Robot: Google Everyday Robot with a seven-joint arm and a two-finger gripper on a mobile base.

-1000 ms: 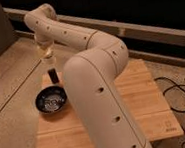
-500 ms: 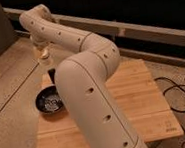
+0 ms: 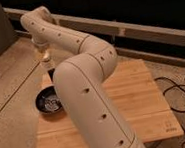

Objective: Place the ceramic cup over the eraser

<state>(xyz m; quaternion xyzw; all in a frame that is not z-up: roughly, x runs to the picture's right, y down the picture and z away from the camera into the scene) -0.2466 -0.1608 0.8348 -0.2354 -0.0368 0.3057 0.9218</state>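
Observation:
My gripper (image 3: 43,50) is at the far left of the wooden table (image 3: 134,99), pointing down, at the end of the long cream arm. It is shut on the ceramic cup (image 3: 45,55), a small cream-white glossy cup, held in the air. Just below the cup stands the eraser (image 3: 50,72), a small black upright block at the table's far left edge. My arm's elbow partly hides it. The cup sits above the eraser with a small gap between them.
A dark bowl (image 3: 48,101) with something shiny inside sits on the table's left side, in front of the eraser. My big arm link (image 3: 90,109) covers the table's middle left. Black cables (image 3: 181,96) lie on the floor to the right.
The gripper with the cup has come down a little toward the eraser. My elbow and forearm have swung left, now covering more of the table beside the bowl.

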